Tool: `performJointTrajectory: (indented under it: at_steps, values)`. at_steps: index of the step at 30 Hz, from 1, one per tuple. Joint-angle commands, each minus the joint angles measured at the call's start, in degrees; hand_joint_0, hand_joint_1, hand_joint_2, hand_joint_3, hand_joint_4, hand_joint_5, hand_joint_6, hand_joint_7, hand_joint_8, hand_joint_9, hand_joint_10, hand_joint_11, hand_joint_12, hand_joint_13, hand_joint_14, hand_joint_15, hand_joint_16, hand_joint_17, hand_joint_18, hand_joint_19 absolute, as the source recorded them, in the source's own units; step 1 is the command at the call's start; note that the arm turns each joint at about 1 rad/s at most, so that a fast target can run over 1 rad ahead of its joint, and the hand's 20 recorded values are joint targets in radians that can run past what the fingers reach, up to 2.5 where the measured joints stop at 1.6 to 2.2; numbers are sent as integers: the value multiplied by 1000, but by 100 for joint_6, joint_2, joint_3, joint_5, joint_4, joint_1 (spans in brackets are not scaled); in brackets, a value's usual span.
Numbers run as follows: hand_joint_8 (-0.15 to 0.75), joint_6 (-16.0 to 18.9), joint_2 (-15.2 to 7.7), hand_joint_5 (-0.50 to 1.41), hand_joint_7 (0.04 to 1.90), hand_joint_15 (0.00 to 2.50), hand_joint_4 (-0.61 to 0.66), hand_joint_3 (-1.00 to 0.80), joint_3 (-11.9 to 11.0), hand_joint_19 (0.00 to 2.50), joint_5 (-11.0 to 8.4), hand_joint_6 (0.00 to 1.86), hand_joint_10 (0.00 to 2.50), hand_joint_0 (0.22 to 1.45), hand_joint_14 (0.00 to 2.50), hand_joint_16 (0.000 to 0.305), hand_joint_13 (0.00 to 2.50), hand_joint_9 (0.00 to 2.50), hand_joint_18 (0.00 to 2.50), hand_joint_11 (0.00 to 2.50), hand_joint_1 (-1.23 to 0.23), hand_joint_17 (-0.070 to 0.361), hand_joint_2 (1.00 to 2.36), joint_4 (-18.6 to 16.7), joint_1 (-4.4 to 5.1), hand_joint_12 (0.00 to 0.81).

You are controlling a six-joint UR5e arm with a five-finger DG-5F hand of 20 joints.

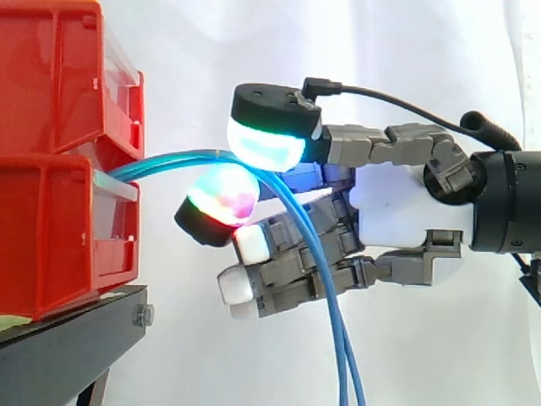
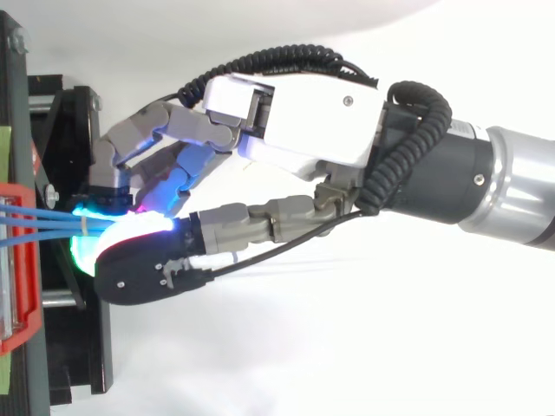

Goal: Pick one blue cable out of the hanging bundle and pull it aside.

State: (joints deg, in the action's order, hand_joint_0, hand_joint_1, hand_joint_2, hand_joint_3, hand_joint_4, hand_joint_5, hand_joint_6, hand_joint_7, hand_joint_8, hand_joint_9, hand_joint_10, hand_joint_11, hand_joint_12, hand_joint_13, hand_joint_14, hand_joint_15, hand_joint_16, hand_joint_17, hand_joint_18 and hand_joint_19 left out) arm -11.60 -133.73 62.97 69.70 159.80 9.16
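The hand point(image 1: 393, 211) pinches the blue cables point(image 1: 173, 158) between glowing pads, just off the red bins point(image 1: 51, 211) — open room below.

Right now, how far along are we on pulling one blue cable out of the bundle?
Done: the hand is at the blue cables, just off the red bins. In hand: singling one cable out; I cannot tell whether it holds any yet. Left: the pull aside. All the cables run together and hang down as one bundle, with none drawn apart.
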Motion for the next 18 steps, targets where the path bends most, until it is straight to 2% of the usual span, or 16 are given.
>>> performJointTrajectory:
  at_steps: [1,4,5,7,8,9,10,12,13,15,17,18]
  values:
    - [321,0,5,-67,1028,421,66,-47,-4,203,8,922,15,607,16,40,922,1078,626,510,-767,90,1007,-1,-2,313]
    - [324,0,-4,-79,1064,416,-55,19,-21,201,8,942,16,626,15,42,905,1050,642,520,-825,95,1024,-1,-20,326]
    - [325,0,5,-82,1053,407,-92,-9,-30,201,8,947,14,591,16,44,886,1038,647,517,-839,99,1158,8,-20,333]
    - [317,0,-4,-93,1029,416,-123,-24,-30,219,17,956,15,562,15,45,854,976,630,513,-845,102,1276,8,-29,335]
    - [309,-9,-4,-109,977,414,-96,-42,-30,226,17,966,13,550,15,47,822,921,610,517,-847,106,1325,16,-38,338]
    - [312,-9,-4,-118,931,409,-57,-60,-30,224,17,971,16,550,14,47,809,914,598,532,-855,106,1312,16,-38,341]
    - [308,-9,5,-136,856,411,51,-54,-39,253,17,970,14,603,16,46,763,876,573,535,-846,103,1001,25,-55,329]
    - [297,-18,5,-142,808,417,114,-144,-39,275,17,966,15,571,17,44,752,866,549,543,-785,98,1009,34,-73,322]
    - [278,-44,-4,-150,836,443,118,-278,-56,319,17,950,19,524,17,37,735,870,494,559,-676,83,1014,43,-81,297]
    - [301,-88,-4,-142,852,436,135,-406,-83,311,17,927,16,494,17,40,766,928,515,546,-565,89,1007,87,-90,310]
    - [288,-105,5,-126,914,436,111,-418,-109,313,8,908,19,536,17,38,772,965,514,552,-401,85,1006,113,-99,299]
    - [284,-114,-4,-125,917,434,107,-398,-127,318,8,908,17,558,17,37,775,971,509,552,-393,83,1009,139,-99,294]
